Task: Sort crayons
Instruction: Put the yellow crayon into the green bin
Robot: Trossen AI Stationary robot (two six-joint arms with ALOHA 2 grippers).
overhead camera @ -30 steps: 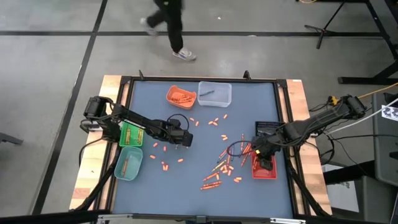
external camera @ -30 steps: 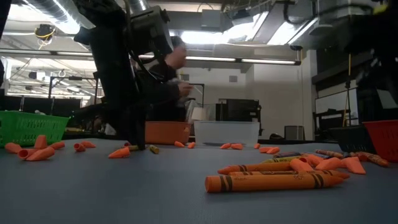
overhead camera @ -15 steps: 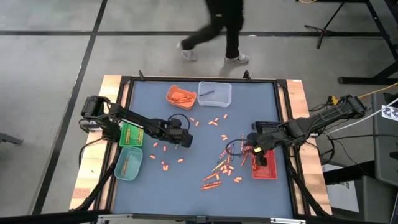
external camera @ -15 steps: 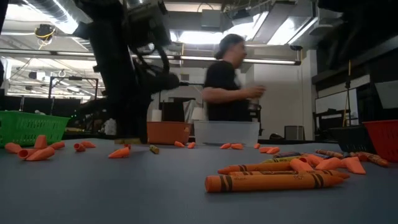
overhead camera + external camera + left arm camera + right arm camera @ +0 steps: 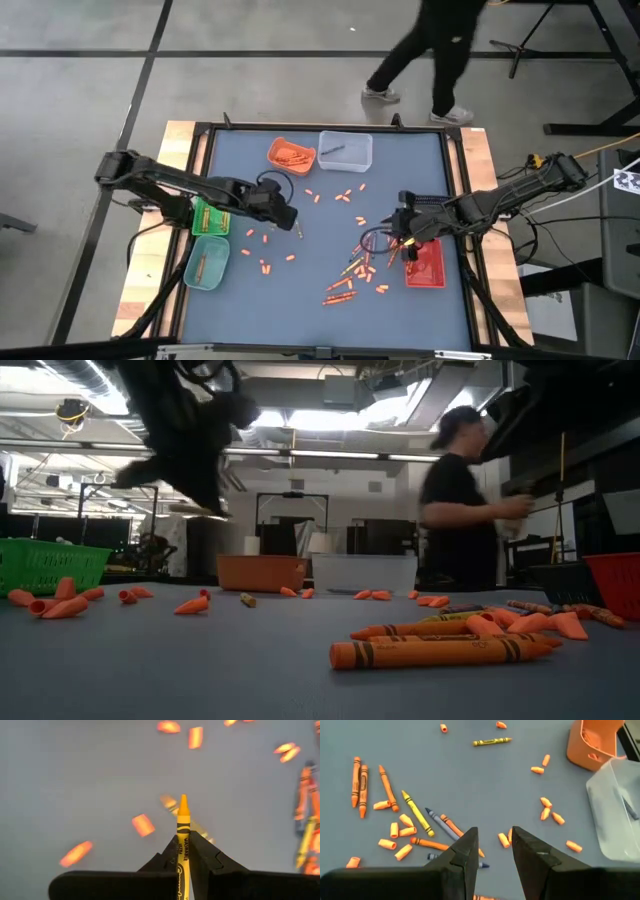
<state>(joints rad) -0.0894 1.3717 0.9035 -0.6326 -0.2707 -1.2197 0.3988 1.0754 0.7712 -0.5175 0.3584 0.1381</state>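
Holding now: a yellow crayon (image 5: pixel 183 850) is pinched in the left gripper (image 5: pixel 291 219), up off the blue table (image 5: pixel 400 160). Its long side runs straight out past the closed fingers, tip forward.
Where it may go: I think the green basket (image 5: pixel 211 217) at 9 o'clock from the left gripper. It is near. In it are a few crayons.
Loose crayons: the crayons (image 5: pixel 415 812) lie mixed, mostly at 5 o'clock on the table.
Right gripper (image 5: pixel 403 229): fingers apart, holding nothing, above the pile. It is the nearer arm to them.
Other boxes: orange tray (image 5: pixel 290 154) at 12 o'clock has orange sticks. Clear tray (image 5: pixel 346 150) beside it has one dark stick. Teal tray (image 5: pixel 206 263) at 8 o'clock has one. Red tray (image 5: pixel 426 264) sits at 4 o'clock.
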